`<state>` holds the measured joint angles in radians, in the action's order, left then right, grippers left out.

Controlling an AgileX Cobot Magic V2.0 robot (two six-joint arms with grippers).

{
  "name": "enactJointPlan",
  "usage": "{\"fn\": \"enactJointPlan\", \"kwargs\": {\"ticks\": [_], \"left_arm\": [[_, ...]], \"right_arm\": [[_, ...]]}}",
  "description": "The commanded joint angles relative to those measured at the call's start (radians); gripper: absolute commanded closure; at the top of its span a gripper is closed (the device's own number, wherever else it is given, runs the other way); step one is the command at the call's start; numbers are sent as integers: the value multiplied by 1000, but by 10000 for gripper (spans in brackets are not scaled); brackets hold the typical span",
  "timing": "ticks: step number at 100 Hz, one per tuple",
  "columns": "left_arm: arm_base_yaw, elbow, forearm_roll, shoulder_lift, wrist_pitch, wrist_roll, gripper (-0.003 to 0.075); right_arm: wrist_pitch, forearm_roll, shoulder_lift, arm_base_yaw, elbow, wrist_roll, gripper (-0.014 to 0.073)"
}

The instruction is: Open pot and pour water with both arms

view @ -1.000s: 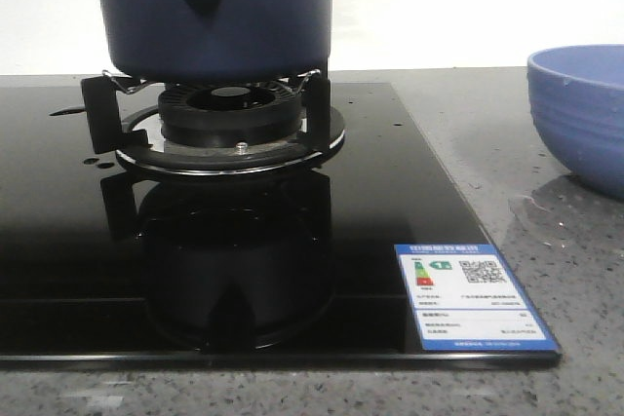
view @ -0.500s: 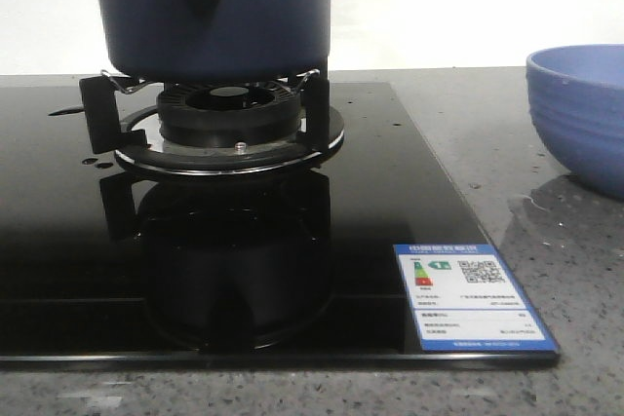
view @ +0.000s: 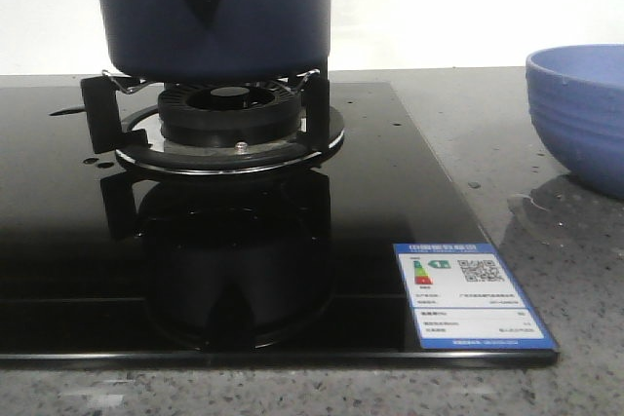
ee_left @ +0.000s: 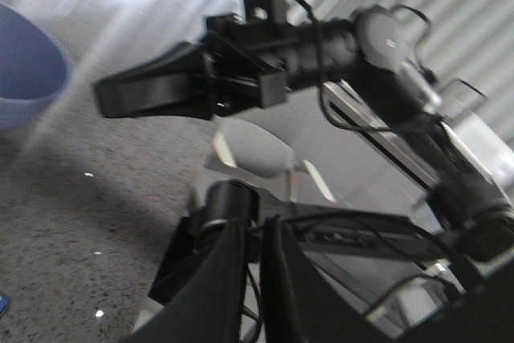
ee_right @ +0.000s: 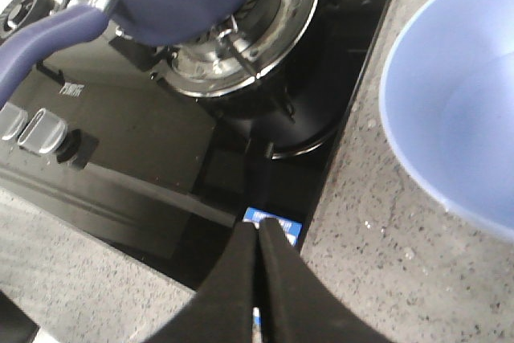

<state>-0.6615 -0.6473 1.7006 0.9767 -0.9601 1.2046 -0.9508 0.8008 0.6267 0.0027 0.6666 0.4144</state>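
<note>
Label [view: 475,296] at hob's near right corner. Burner [view: 230,116] mid-hob; pot [view: 216,9] on its supports, handle hole toward camera. Bowl [view: 581,116] on counter [view: 546,241], right of hob. Left gripper [ee_left: 250,279] and right gripper [ee_right: 259,279] both closed, holding nothing, clear of pot.

This place looks like a kitchen. A black glass gas hob [view: 244,270] lies in a grey speckled stone counter [view: 546,241], with a round burner [view: 229,114] and metal pot supports. An energy label sticker [view: 473,296] sits on the glass corner, just ahead of the right claw's tips. Control knobs [ee_right: 44,130] are on the hob, and a blue bowl [view: 580,114] stands on the counter.
</note>
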Motion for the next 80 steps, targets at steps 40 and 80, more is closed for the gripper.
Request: {"fn": "enactJointPlan", "kwargs": {"ticks": [40, 80], "left_arm": [[417, -223, -32, 40, 10, 446, 631], [433, -314, -50, 117, 243, 528, 241]], "right_arm": [[39, 49, 10, 3, 33, 18, 663], [58, 49, 10, 3, 33, 55, 663]]}}
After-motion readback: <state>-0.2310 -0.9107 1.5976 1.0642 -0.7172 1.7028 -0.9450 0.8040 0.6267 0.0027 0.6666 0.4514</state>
